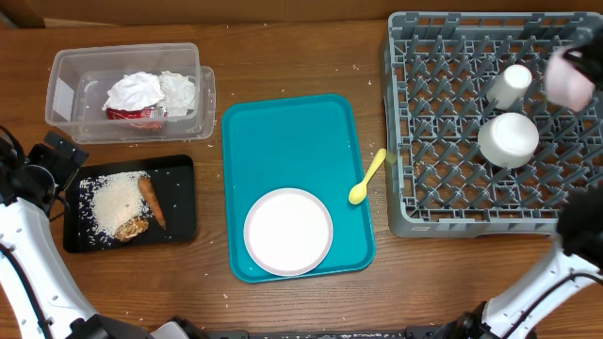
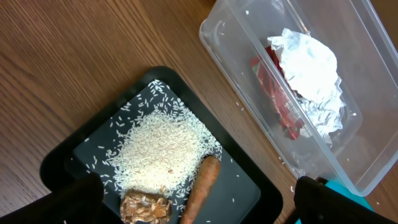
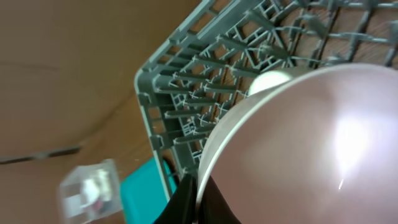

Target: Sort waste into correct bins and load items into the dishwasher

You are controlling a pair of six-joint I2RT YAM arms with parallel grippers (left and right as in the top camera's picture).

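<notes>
Right gripper is pinching 1 tilted pale pink cup above the grey dish rack's right side, 1 bowl and 1 cup sitting inside. Left gripper is gaping empty, far left of it.

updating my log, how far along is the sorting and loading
Done: napkins and wrapper in the clear tub; rice, carrot and brown chunk on the black tray; cup and bowl in the rack. In hand: right pincer holds the pink cup over the rack. Remaining: white plate on the teal tray, yellow spoon on its edge.
</notes>
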